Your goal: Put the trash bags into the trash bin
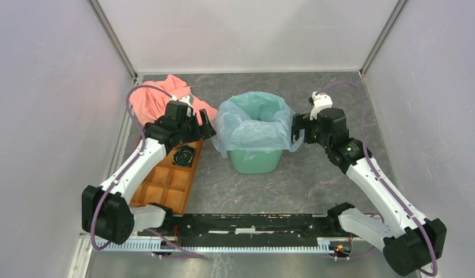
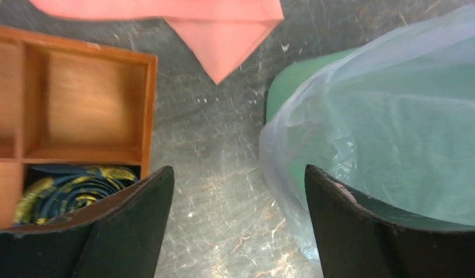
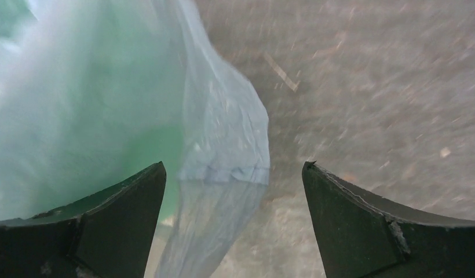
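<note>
Upright at mid-tabletop (image 1: 316, 179): mint-green trash bin (image 1: 255, 161), lined with the pale blue trash bag (image 1: 252, 124), bag edges folded out over the rim on every side. Spread wide and empty beside the bag's left flank: left fingers (image 2: 125, 231), above an orange tray (image 1: 165, 185) with a rolled blue-and-yellow fabric (image 2: 73, 185) in one compartment. Likewise wide apart, gripping nothing: right fingers (image 3: 108, 226), a loose bag corner hanging between. Salmon-pink cloth (image 1: 154, 101) behind the left arm.
</note>
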Controlling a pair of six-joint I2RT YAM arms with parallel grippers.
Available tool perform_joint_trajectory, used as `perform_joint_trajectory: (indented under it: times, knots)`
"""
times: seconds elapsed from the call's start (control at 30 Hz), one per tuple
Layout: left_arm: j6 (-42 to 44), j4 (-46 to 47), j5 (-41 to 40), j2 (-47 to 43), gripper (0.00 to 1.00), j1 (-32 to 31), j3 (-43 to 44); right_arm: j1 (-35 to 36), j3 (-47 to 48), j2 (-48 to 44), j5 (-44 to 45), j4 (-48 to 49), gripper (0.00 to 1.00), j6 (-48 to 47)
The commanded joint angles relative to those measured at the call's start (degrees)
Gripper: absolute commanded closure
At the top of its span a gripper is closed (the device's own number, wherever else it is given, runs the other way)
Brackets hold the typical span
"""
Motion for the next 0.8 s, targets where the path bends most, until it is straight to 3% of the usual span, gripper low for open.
perform_joint_trajectory:
  times: [0.0,0.07,0.13,0.2,0.33,0.43,0.57,0.77]
  knots:
    - [-4.1,6.8,7.2,-1.1,0.16,0.2,-5.5,-0.1,-7.2,-3.3,-5.0,5.1,0.07,5.7]
    - [-7.0,11.7,10.9,-0.9,0.28,0.2,-9.4,-0.1,-11.0,-4.4,-5.2,8.6,0.15,6.8]
    - [-10.5,18.3,15.5,0.3,0.38,0.2,-13.2,-0.1,-15.6,-4.9,-5.8,13.0,0.41,8.5]
    - [-12.7,22.2,17.6,2.4,0.51,0.2,-15.9,-0.1,-19.5,-4.3,-5.8,17.6,0.52,9.0]
    - [-14.0,25.9,17.9,4.9,0.77,0.0,-18.8,-0.1,-22.9,-1.2,-6.8,26.1,0.54,8.4]
    - [-12.5,24.6,14.3,5.8,0.85,-1.7,-18.6,-0.1,-23.8,2.3,-4.2,29.2,0.55,7.0]
    - [-11.4,22.3,7.9,7.3,0.88,-5.7,-18.7,-0.2,-24.6,7.9,-3.5,32.5,0.56,5.7]
    - [-14.7,27.0,6.4,11.5,0.85,-12.3,-20.4,-0.2,-26.0,14.5,-5.8,34.6,0.55,7.1]
